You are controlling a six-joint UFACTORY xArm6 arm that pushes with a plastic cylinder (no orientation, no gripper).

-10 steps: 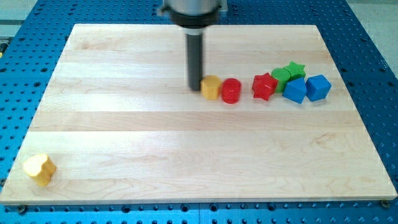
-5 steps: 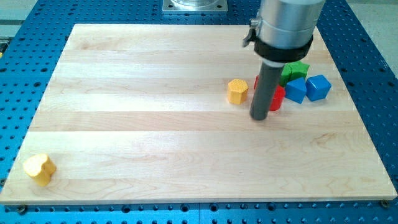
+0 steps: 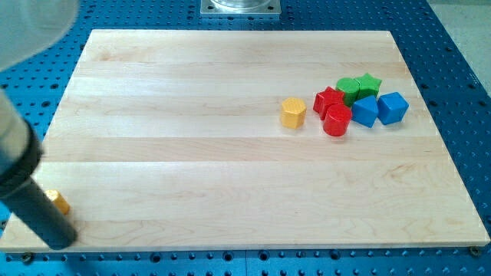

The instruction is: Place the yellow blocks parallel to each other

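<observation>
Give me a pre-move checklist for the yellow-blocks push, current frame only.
1. My tip located: ok, at the board's bottom left corner.
2. Near yellow block visible: not ok, mostly hidden behind the rod.
3. Tip touching that block: cannot tell.
4. Yellow hexagonal block standing free: ok, a gap separates it from the red cylinder.
5. Yellow blocks close together: not ok, they sit far apart across the wooden board.

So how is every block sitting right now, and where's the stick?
my tip: at the board's bottom left edge, covering most of one yellow block
yellow block: mostly hidden
yellow hexagonal block: upright, alone, just left of the cluster
red blocks: bunched together
green blocks: behind them
blue blocks: side by side
</observation>
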